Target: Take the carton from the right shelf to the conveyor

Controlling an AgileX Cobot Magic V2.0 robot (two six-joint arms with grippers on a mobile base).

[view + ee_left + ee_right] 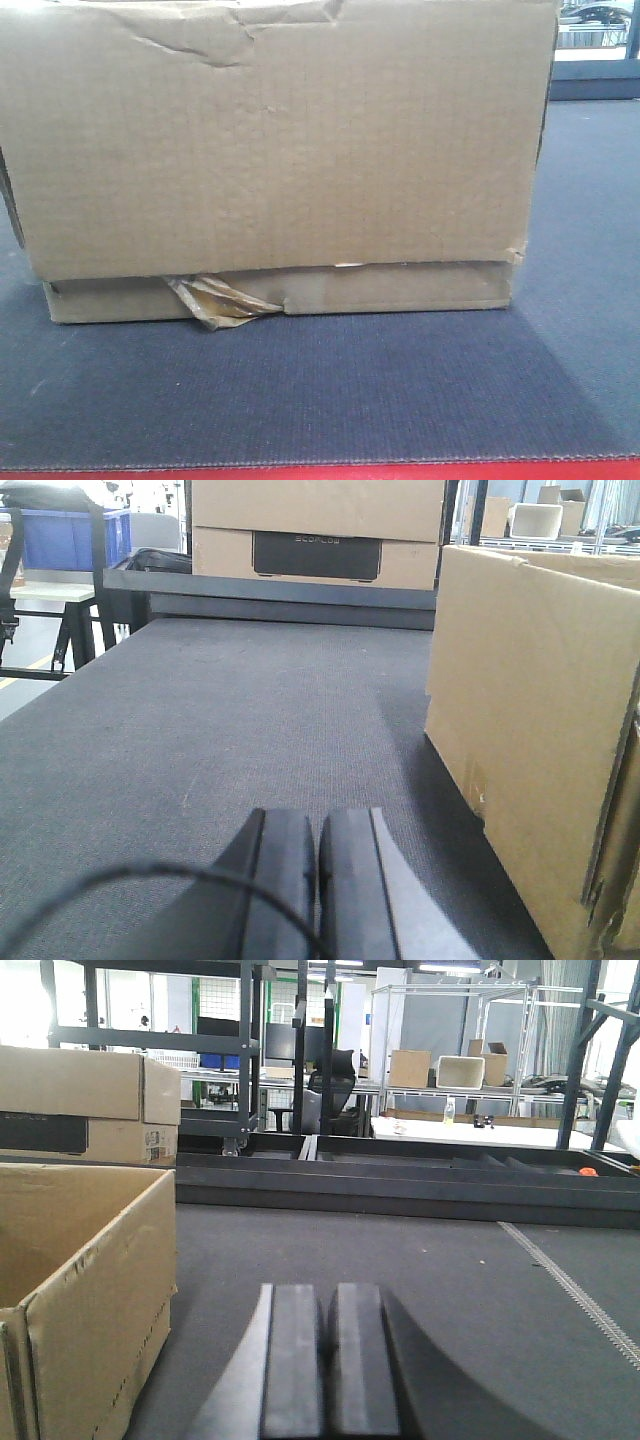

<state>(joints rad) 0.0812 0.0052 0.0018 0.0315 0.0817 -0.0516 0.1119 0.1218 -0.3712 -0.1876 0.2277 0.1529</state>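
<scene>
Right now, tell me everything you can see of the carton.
The carton is a large plain brown corrugated cardboard box, standing upright on the dark ribbed conveyor. Its upper edge is creased, and a twisted yellowish tape strip hangs at the lower seam. The right wrist view shows its top open. Neither gripper touches it.

Conveyor (330, 400): wide flat dark grey belt, fine ribbed texture, red edge strip along the near edge in the front view. Carton (280, 150) sits directly on the belt, plain brown corrugated, creased top edge, crumpled yellowish tape strip (215, 300) sticking out at its lower seam and touching the belt. In the wrist views the belt runs back to a dark rail, and the carton's top is open.
</scene>
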